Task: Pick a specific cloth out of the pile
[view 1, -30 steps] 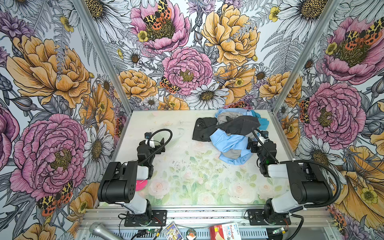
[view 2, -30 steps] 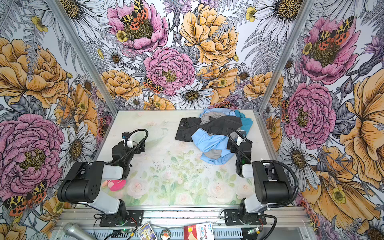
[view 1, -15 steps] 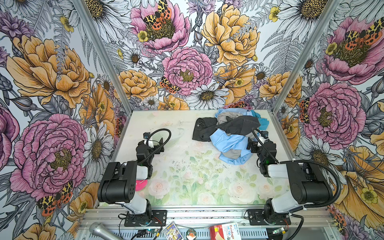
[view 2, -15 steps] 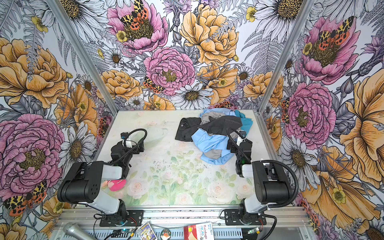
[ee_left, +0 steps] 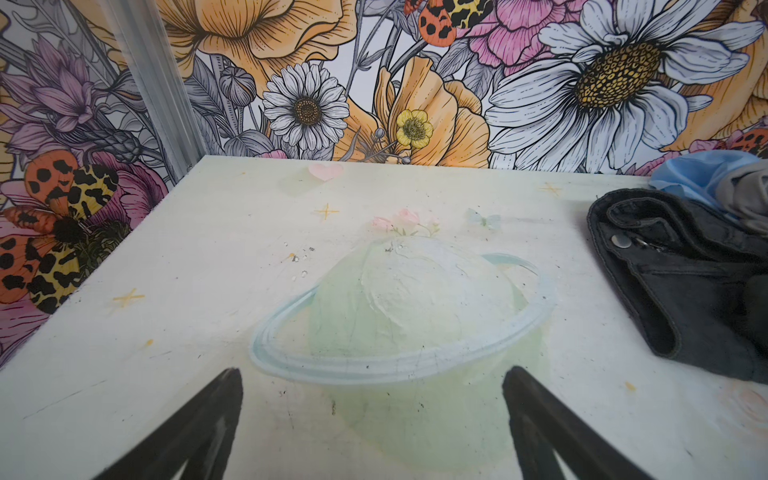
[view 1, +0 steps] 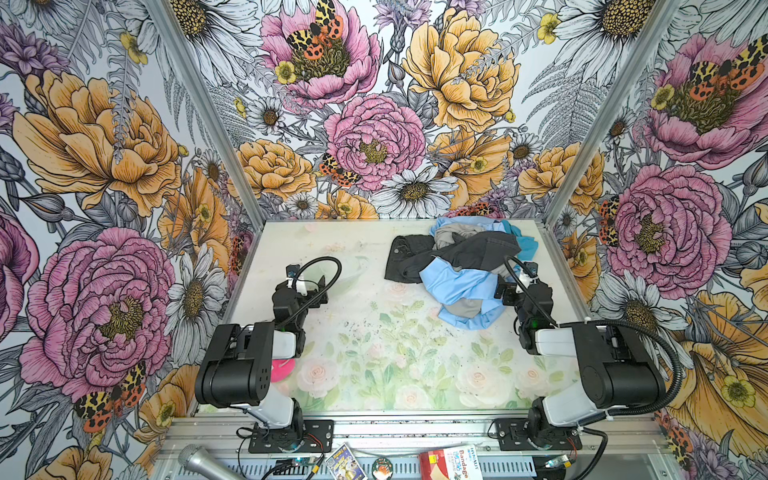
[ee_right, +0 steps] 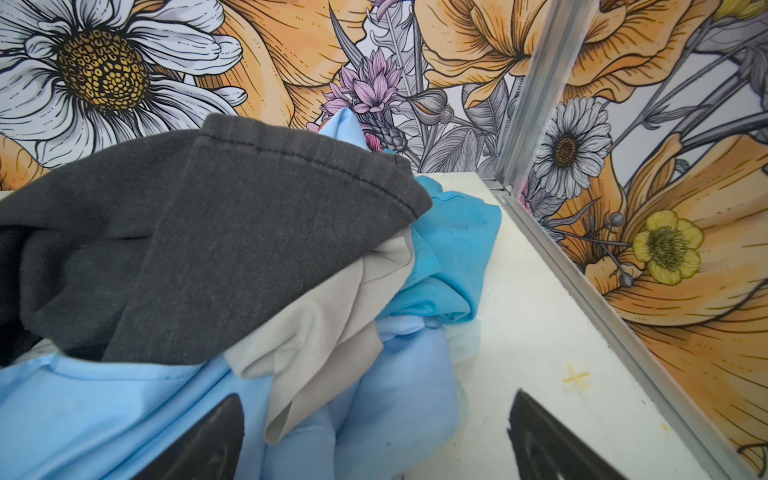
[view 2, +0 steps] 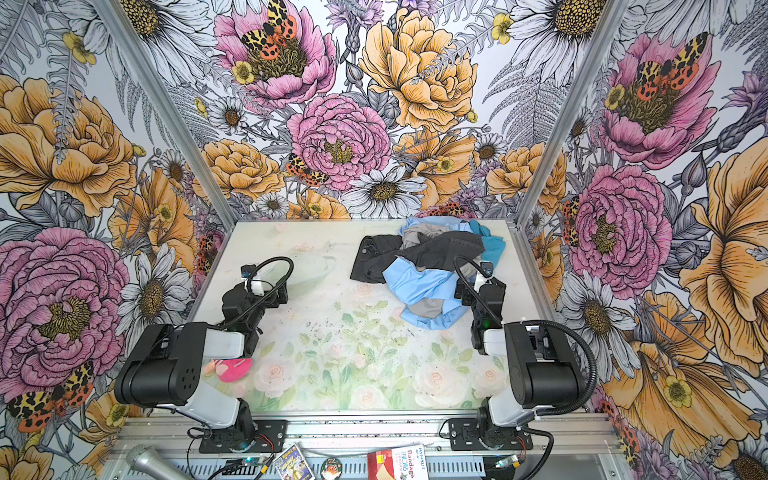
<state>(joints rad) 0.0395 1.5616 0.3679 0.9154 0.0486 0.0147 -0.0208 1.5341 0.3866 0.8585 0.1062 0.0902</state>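
Well, the cloth (ee_right: 453, 249) lies at the pile's (view 1: 461, 266) far right edge (half under dark grey), ahead of the right gripper (ee_right: 374, 440), whose jaws gape empty; the left gripper (ee_left: 372, 424) is wide too.

Pale tabletop (view 1: 374, 374) printed with faded roses and green leaves, plus a ringed-planet motif (ee_left: 399, 316) toward the far left, carried everything. Heap of crumpled garments (view 1: 461, 266) sat on it at the far right corner: black denim piece (view 1: 405, 257) lay flat on the surface at the heap's left edge, pale sky-blue shirt (view 2: 419, 291) spilled onto it at the front, turquoise-blue cloth (ee_right: 453, 249) touched the surface at the far right side (mostly buried). A small pink flat object (view 2: 232, 369) lay near left, half hidden by the arm.
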